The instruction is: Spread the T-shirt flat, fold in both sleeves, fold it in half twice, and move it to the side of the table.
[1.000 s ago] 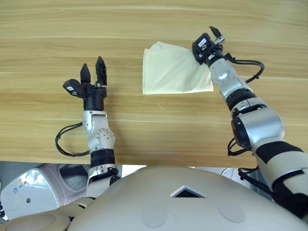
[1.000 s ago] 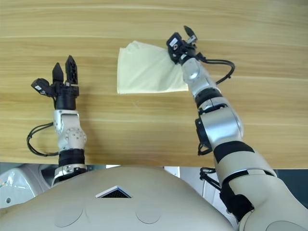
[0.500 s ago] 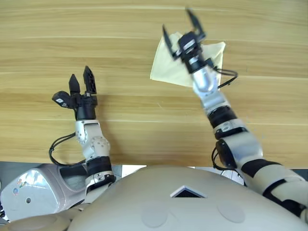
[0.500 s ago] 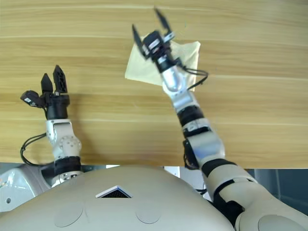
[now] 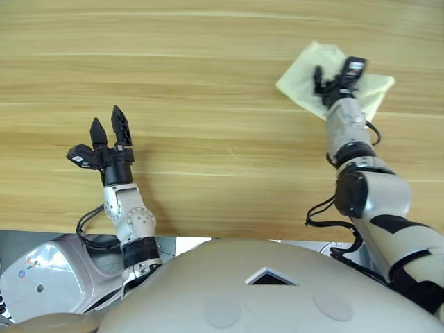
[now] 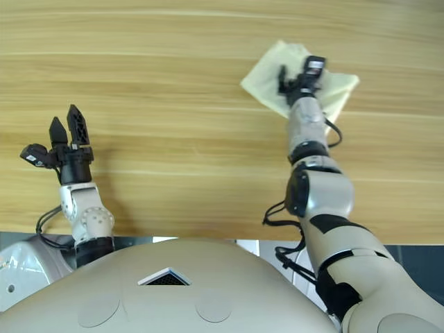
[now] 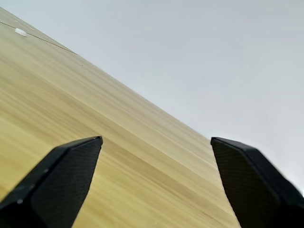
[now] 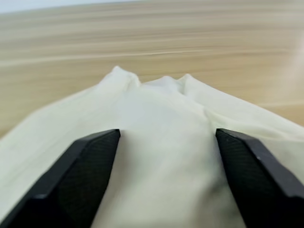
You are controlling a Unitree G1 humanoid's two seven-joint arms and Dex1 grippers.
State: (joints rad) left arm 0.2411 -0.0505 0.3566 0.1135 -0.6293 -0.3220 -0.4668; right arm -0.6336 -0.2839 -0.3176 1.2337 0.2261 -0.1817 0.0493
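T-shirt of pale yellow cloth, folded small, has slid from mid-table to the right of the light wooden table — my right gripper splayed over it, gripping nothing. Left gripper likewise agape, well apart; I judge the move nearly done.

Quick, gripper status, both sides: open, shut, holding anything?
Left gripper: open, empty, above the table.
Right gripper: open, spread over the folded T-shirt, not clamped on it.
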